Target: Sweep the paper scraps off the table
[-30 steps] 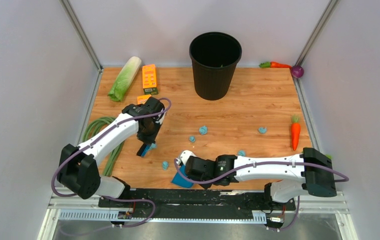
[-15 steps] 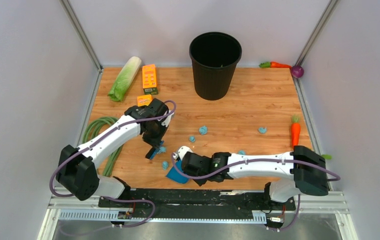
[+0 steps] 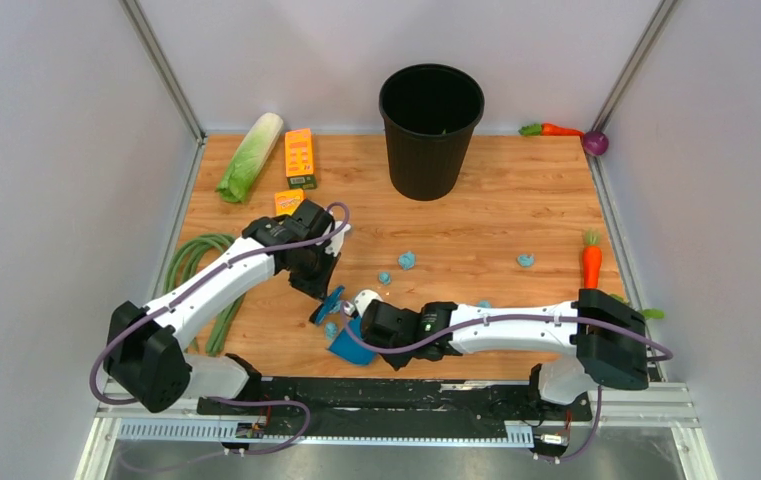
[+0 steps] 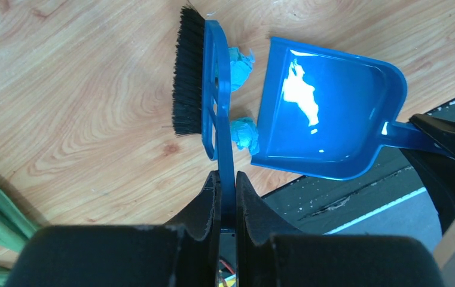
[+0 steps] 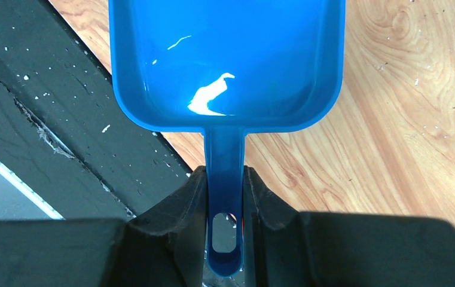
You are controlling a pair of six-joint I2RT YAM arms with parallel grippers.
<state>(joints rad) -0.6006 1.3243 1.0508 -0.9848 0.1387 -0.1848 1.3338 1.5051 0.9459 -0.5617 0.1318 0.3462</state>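
My left gripper (image 3: 318, 287) (image 4: 226, 179) is shut on the handle of the blue hand brush (image 3: 328, 303) (image 4: 219, 89), black bristles facing away from the blue dustpan (image 3: 346, 346) (image 4: 326, 113). Two teal paper scraps (image 4: 244, 133) (image 4: 240, 60) sit between the brush back and the pan's open lip. My right gripper (image 3: 366, 325) (image 5: 225, 173) is shut on the dustpan handle (image 5: 225, 155); the pan (image 5: 225, 60) holds nothing. More scraps lie on the table (image 3: 516, 200): one in the middle (image 3: 407, 260), one (image 3: 384, 277), one at the right (image 3: 525, 260), one by my right arm (image 3: 483, 304).
A black bin (image 3: 431, 130) stands at the back. A cabbage (image 3: 249, 157), two orange boxes (image 3: 299, 157) (image 3: 287, 200) and a green hose (image 3: 201, 270) are at the left. A carrot (image 3: 591, 268) lies at the right. A black strip (image 3: 396, 395) runs along the near edge.
My left gripper carried the brush right and nearer, up to the dustpan, with a scrap pushed along. My right gripper shifted the dustpan slightly left toward the brush.
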